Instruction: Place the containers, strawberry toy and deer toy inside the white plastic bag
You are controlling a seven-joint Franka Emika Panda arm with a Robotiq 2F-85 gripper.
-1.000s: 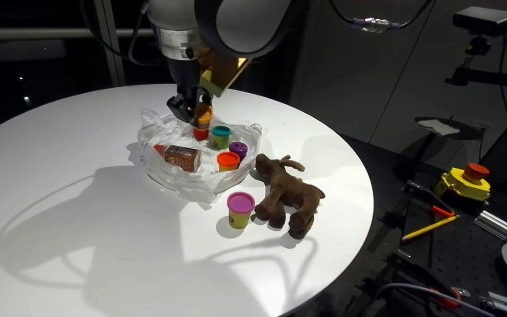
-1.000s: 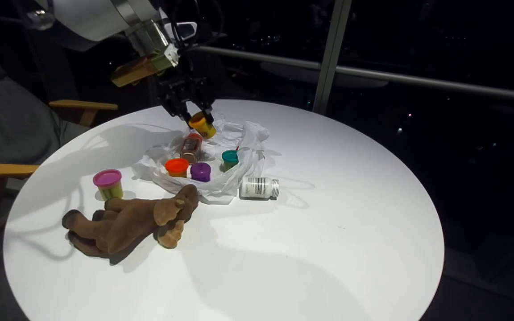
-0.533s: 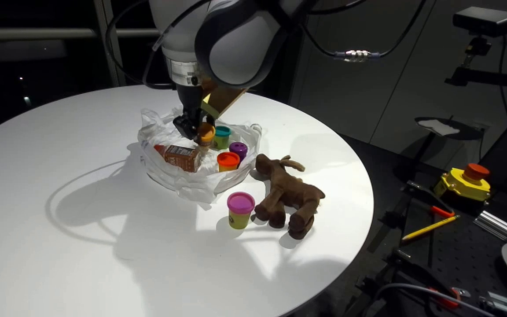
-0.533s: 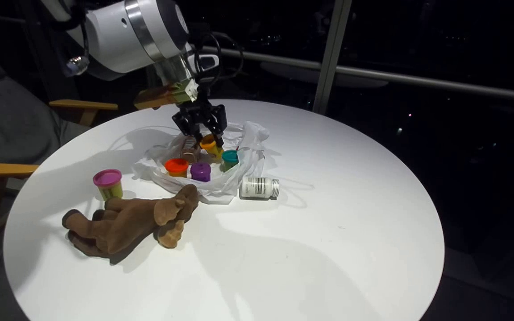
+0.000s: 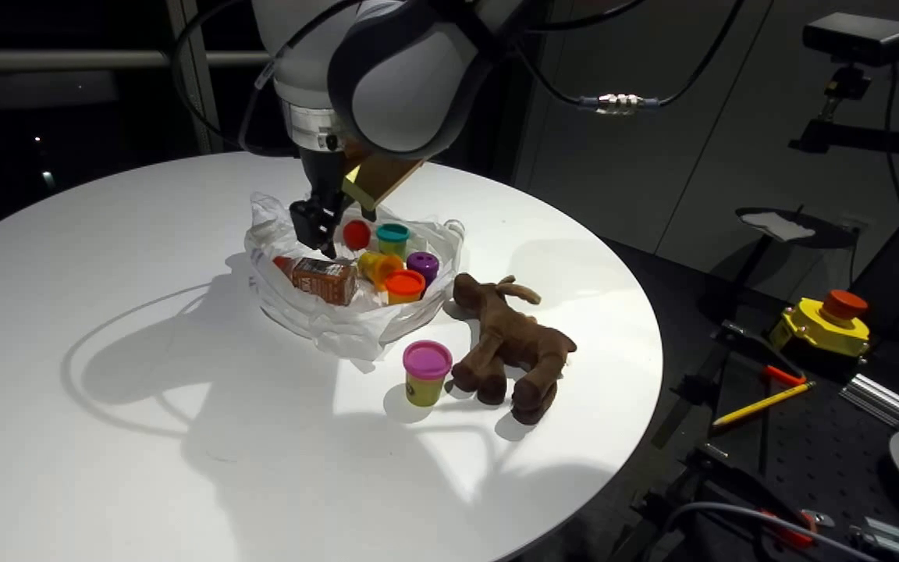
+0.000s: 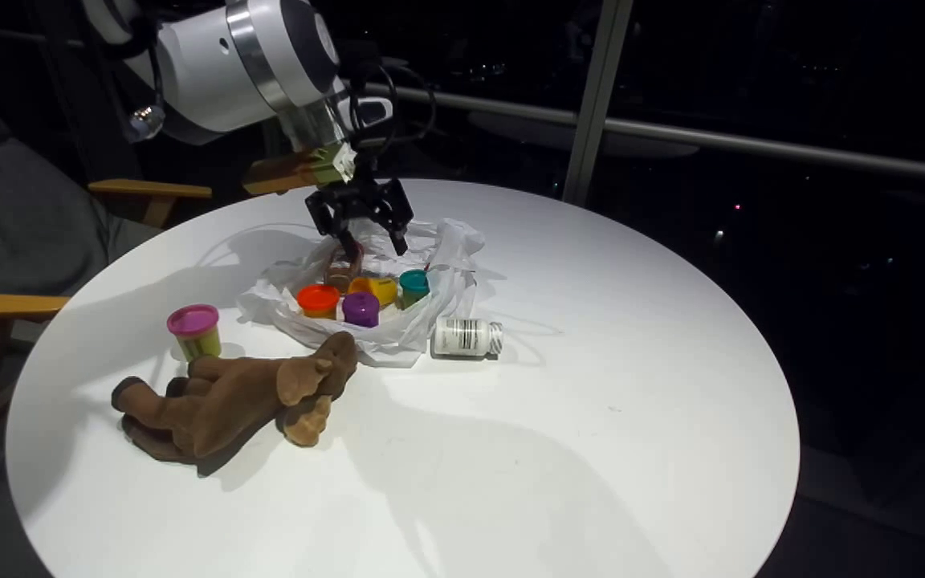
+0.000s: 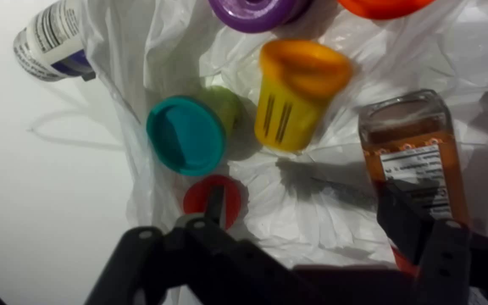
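Note:
My gripper (image 7: 307, 205) hangs low over the white plastic bag (image 5: 340, 328), open, with bag plastic showing between its spread fingers. A yellow tub with an orange lid (image 7: 286, 110) lies tipped over in the bag. Beside it are a teal-lidded tub (image 7: 184, 135), a purple-lidded tub (image 5: 422, 267) and a red-orange-lidded tub (image 5: 404, 285). One finger partly covers a red rounded thing (image 7: 195, 201), seemingly the strawberry toy, its shape unclear. On the table outside the bag stands a pink-lidded tub (image 5: 426, 373), and the brown deer toy (image 5: 516, 339) lies close to it.
Inside the bag, a brown bottle with a red cap (image 5: 325, 279) lies on its side below my other finger. A white bottle (image 6: 466, 337) rests against the bag's outer edge. The round white table (image 6: 591, 417) carries everything.
My gripper came down into the bag, then opened and let go of the yellow tub, which tipped over toward the purple and red-orange lids. Deer toy and pink-lidded tub stayed put.

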